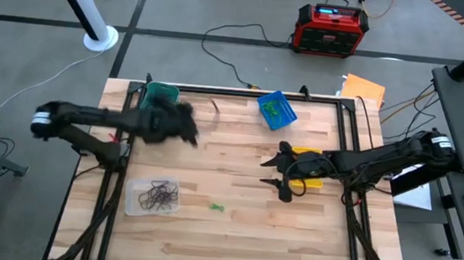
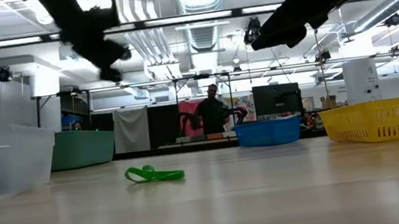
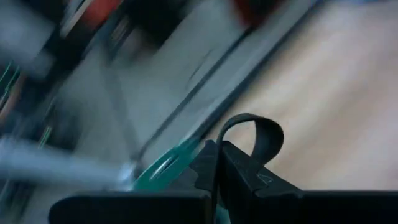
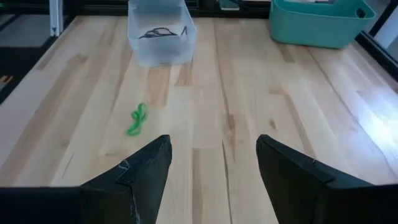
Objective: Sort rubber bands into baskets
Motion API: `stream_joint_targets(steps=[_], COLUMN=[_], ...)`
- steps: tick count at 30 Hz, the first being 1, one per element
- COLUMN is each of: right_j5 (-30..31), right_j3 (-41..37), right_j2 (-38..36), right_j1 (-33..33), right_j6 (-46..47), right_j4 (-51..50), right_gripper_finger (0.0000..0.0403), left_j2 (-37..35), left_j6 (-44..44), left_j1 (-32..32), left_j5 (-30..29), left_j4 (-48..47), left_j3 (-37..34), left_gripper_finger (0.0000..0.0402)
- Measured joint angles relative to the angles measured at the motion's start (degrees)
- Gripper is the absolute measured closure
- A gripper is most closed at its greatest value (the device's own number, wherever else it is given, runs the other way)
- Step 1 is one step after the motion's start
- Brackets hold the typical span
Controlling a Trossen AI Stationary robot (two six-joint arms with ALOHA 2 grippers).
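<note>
table [image 1: 231, 231]: wood | on it: 4 baskets [image 1: 153, 197], green rubber band [image 1: 218, 206]

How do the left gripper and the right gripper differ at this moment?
The left gripper has its fingers shut on a dark rubber band; the right gripper has its fingers spread wide and holds nothing. The left gripper is near the teal basket, the right gripper beside the yellow basket. Both hang above the wooden table.
</note>
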Motion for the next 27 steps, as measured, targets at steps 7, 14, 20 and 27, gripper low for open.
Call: stream_joint_targets(steps=[7,14,20,27], right_j5=[0.2,0.2,0.2,0.2], right_j3=[0.2,0.3,0.3,0.3], right_j2=[1.6,1.6,1.6,1.5], right_j1=[0.0,0.0,0.0,0.0], right_j6=[-2.3,-1.8,-2.3,-1.7], right_j4=[3.7,3.4,3.4,3.4], right_gripper_finger=[0.0174,0.0174,0.0174,0.0174], left_j2=[-2.8,1.2,3.6,3.4], left_j6=[-6.1,-2.3,-1.9,-2.4], left_j1=[25.9,38.5,39.3,38.9], left_j5=[12.4,20.0,19.2,17.3], left_j4=[-10.6,-11.0,-10.7,-10.7], left_j3=[-0.1,-0.2,-0.2,-0.2], left_gripper_finger=[0.0402,0.0402,0.0379,0.0302])
